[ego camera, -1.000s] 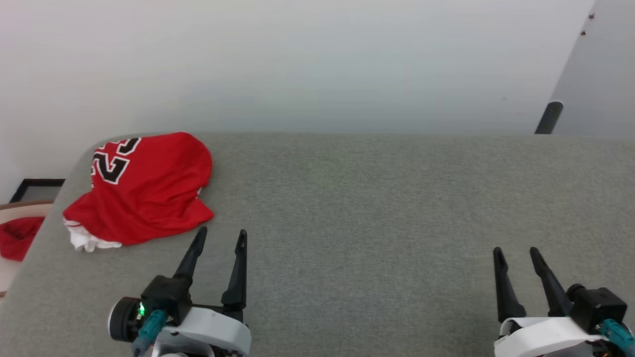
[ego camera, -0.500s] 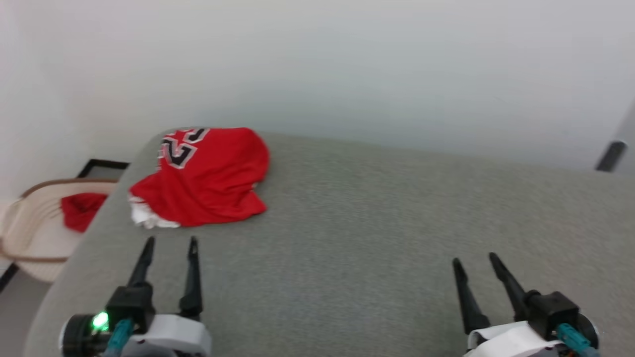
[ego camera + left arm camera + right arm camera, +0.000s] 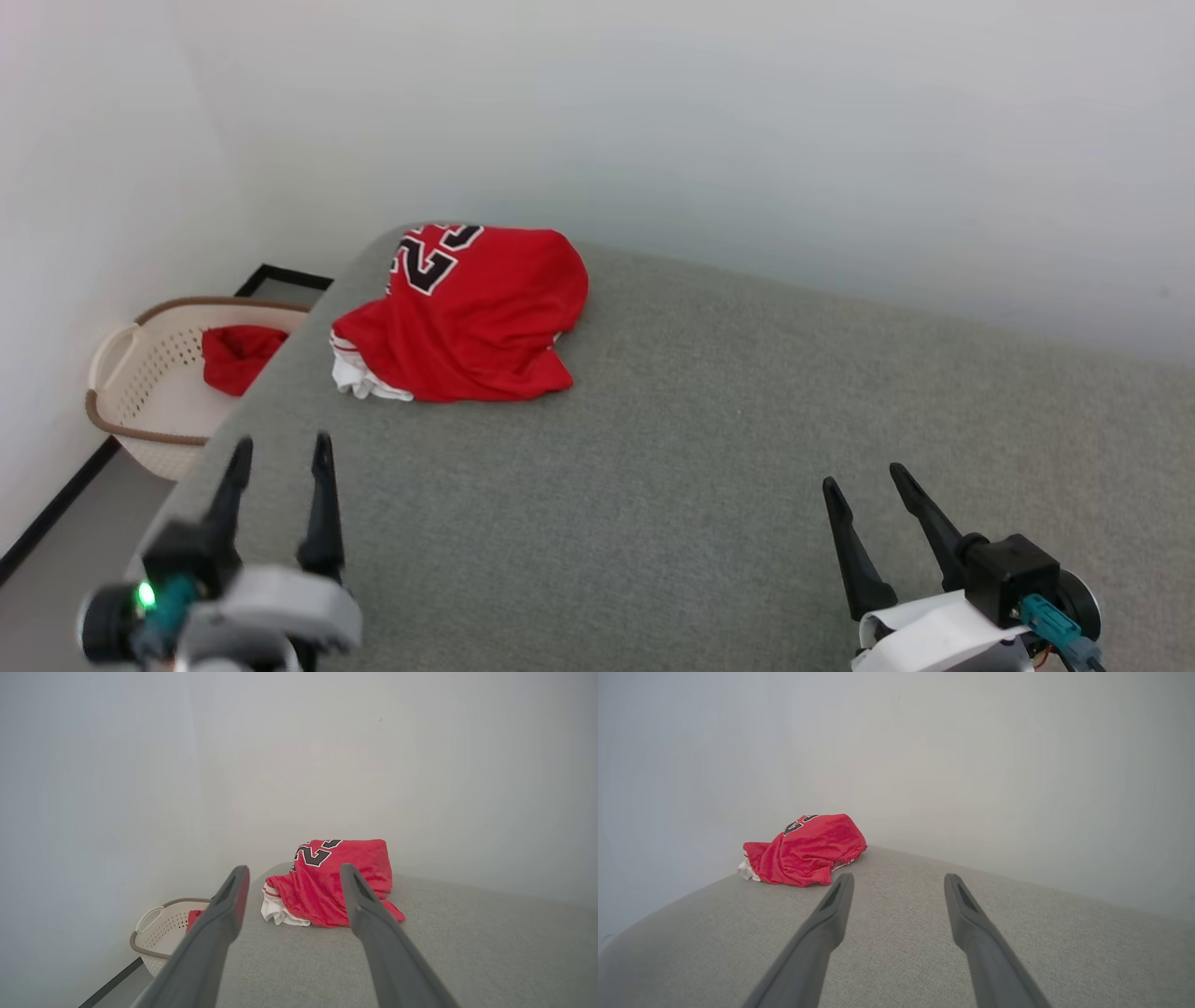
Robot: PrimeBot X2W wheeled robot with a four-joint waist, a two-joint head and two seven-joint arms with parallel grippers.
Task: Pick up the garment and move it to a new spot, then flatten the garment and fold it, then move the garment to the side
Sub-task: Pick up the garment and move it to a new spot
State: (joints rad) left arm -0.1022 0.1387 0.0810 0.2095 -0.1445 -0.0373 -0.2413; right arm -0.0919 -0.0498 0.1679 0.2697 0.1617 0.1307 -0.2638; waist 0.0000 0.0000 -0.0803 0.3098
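Garment (image 3: 471, 317) heaped upper left of centre in head view, by far left corner of grey fabric surface (image 3: 709, 439). Black number uppermost, white sleeve poking out at lower left.

Judged light, soft, limp; likely to drape and bunch, not fragile. Best pinched at a raised fold or the near red hem.

Left gripper (image 3: 284, 441) lower left, fingers apart, empty, short of the heap. Right gripper (image 3: 862, 475) lower right, fingers apart, empty, well apart from it.

Surface flat, textured, probably grippy. Pale walls (image 3: 653, 121) behind. Basket (image 3: 140, 373) holding red cloth (image 3: 238, 355) at left edge, down on floor.
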